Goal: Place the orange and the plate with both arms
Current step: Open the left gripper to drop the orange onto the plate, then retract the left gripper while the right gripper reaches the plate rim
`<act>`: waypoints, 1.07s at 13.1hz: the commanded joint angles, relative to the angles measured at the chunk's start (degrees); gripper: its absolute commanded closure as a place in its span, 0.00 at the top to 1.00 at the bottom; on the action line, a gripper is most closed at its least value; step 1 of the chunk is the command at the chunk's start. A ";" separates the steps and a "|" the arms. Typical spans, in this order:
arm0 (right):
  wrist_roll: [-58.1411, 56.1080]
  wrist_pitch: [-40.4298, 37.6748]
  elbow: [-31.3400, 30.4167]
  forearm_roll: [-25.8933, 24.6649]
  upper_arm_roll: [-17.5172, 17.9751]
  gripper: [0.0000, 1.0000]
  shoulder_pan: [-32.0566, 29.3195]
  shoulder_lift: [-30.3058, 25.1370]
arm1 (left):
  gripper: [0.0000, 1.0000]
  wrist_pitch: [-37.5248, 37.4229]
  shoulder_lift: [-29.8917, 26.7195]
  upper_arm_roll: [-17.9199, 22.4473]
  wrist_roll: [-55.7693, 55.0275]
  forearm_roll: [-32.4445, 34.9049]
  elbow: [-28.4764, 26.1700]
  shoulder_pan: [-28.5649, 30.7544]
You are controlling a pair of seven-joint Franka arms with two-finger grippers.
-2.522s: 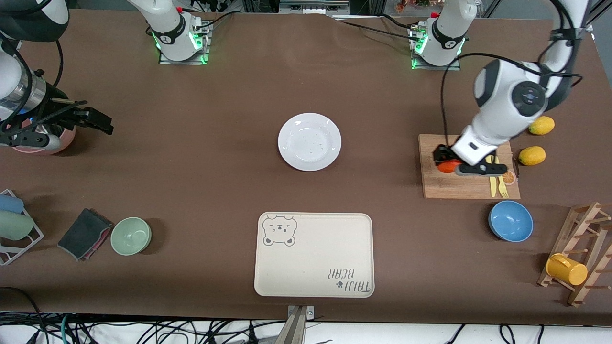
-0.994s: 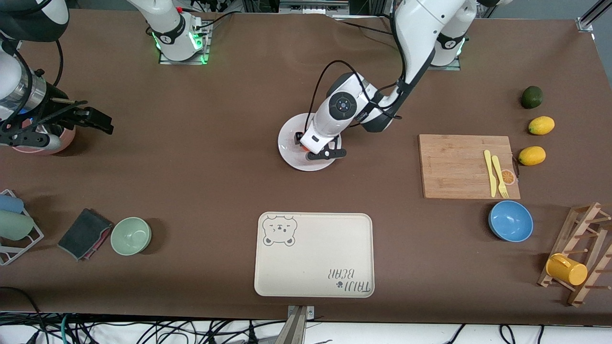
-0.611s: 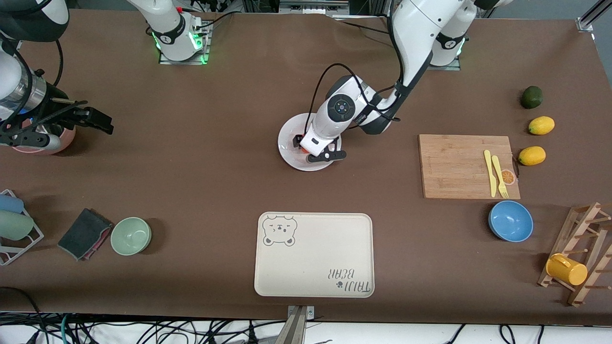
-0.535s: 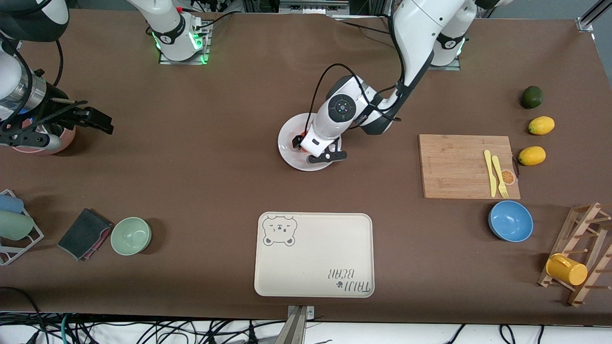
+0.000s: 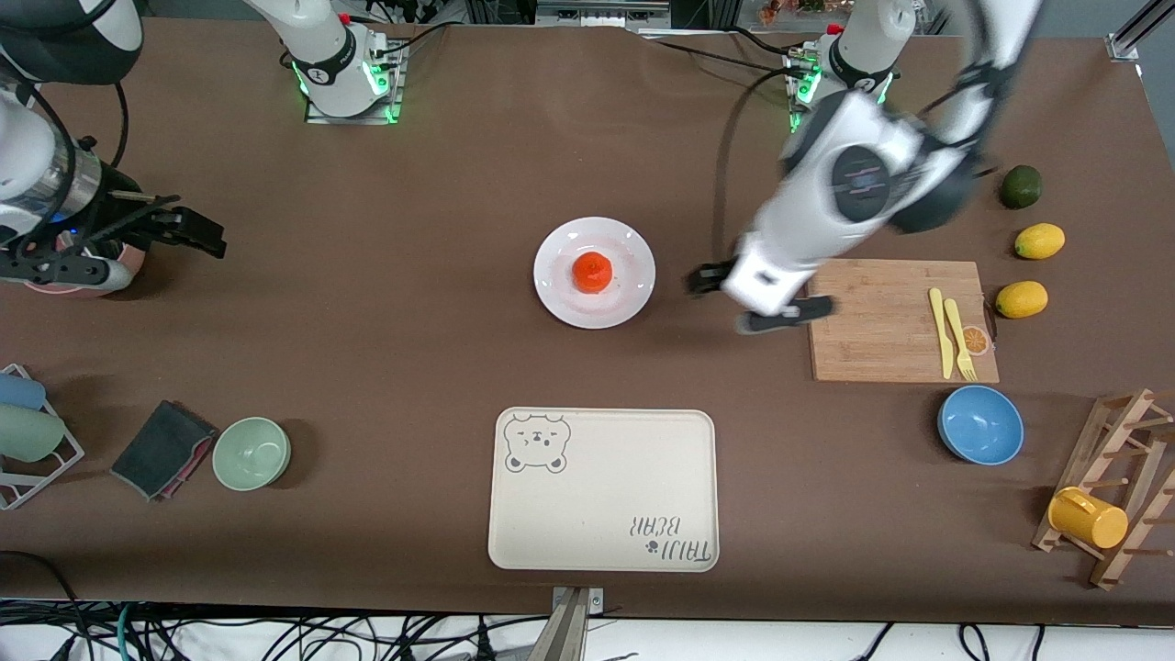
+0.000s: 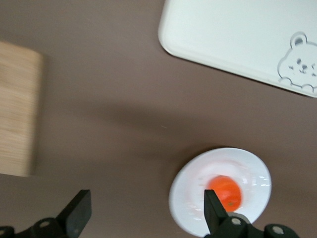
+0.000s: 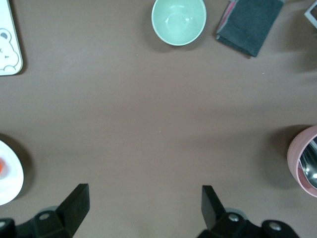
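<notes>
1. Front view: the small red-orange orange (image 5: 593, 272) sits on the round white plate (image 5: 553, 289), mid-worktop.
2. Left end effector (image 5: 760, 301) hangs released between plate and wooden cutting board (image 5: 872, 321).
3. Right end effector (image 5: 138, 240) waits, released, over the worktop's right-arm end.

"What do the arms look like?"

"Both arms are glossy white shells with black joints. The left arm (image 5: 831, 197) has a round black cap on its wrist and a black cable looping beside it."

"And the bases?"

"Each base (image 5: 344, 69) sits on a metal plate, glows green and carries a small red button."

"The ends?"

"The left gripper (image 5: 758, 300) and right gripper (image 5: 151, 234) are black, with screws showing in the fingers (image 6: 79, 214)."
</notes>
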 commanded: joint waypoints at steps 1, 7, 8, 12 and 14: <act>0.01 -0.52 0.48 1.10 1.44 1.00 1.01 4.10 | 1.00 -7.09 -10.86 5.24 10.34 0.53 -4.02 7.02; 1.24 8.77 -3.02 13.91 2.23 1.00 8.13 13.51 | 1.00 -14.23 -15.02 21.64 28.30 8.41 -0.87 6.50; 1.07 12.89 -7.04 17.07 2.23 1.00 8.14 13.00 | 1.00 -15.11 -14.76 21.55 28.30 10.70 0.37 6.24; -0.16 27.83 -21.02 27.88 4.69 1.00 8.14 10.45 | 1.00 -16.61 -13.44 20.59 27.68 11.16 1.87 5.97; -2.70 36.18 -27.35 35.95 6.97 1.00 8.14 9.92 | 1.00 -16.79 -13.35 20.24 27.68 10.81 2.57 5.54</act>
